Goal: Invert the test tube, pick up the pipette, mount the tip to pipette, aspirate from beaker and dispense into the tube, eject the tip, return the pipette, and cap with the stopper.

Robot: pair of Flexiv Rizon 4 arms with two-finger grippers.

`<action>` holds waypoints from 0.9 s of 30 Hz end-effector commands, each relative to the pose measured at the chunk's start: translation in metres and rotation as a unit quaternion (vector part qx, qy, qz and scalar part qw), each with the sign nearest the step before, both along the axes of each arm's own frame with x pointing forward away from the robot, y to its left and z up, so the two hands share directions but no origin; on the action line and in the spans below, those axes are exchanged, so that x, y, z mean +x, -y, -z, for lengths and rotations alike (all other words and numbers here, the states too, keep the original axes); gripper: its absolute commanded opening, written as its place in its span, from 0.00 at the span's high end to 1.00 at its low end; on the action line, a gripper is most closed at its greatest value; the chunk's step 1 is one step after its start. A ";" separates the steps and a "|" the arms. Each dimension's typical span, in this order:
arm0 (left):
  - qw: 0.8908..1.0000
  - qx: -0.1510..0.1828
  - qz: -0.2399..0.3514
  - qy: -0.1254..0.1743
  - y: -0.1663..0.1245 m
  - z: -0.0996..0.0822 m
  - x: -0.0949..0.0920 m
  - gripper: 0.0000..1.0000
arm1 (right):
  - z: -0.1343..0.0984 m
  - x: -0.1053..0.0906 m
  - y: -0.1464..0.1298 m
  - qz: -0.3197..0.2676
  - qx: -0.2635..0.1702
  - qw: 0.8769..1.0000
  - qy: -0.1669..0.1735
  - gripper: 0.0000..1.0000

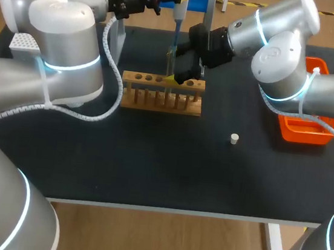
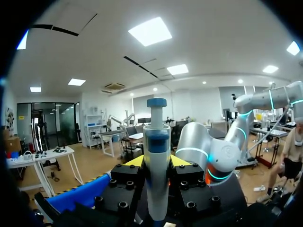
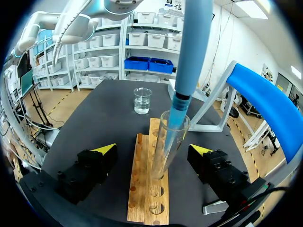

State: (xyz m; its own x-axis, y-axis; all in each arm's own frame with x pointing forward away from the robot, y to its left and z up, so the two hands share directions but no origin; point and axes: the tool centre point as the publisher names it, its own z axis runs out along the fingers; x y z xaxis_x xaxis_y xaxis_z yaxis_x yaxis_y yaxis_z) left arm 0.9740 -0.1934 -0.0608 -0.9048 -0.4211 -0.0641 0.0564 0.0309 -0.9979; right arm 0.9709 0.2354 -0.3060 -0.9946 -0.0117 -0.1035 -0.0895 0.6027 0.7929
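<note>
Pipette (image 2: pixel 156 142) seemingly clamped in left hand (image 2: pixel 156 161), test tube (image 3: pixel 166 142) between spread right hand (image 3: pixel 154 149)

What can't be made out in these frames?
Liquid level in test tube: too small in head view, unreadable through clear glass in right wrist view.
Beaker: missing from head view, probably behind left arm.
Table in left wrist view: blocked by pipette and left gripper.

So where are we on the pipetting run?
Done: tube upright in rack, pipette in left tool, tip mounted. In hand: tip is inside the tube mouth, so likely dispensing. Left: eject tip, return pipette, cap; stopper lies loose on the table.
</note>
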 end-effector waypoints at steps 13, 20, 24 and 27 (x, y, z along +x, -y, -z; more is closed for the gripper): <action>1.000 -0.007 -0.011 -0.005 -0.002 0.008 -0.001 1.00 | -0.002 0.000 0.001 -0.001 -0.002 1.000 -0.001 0.00; 1.000 -0.012 -0.014 -0.008 -0.003 0.011 0.001 1.00 | -0.002 0.000 0.001 -0.001 -0.002 1.000 -0.001 0.00; 1.000 -0.015 -0.014 -0.009 -0.003 0.012 0.001 1.00 | -0.002 0.000 0.001 -0.001 -0.002 1.000 -0.001 0.00; 1.000 -0.016 -0.015 -0.010 -0.003 0.013 0.001 1.00 | -0.002 0.000 0.001 -0.001 -0.002 1.000 -0.001 0.00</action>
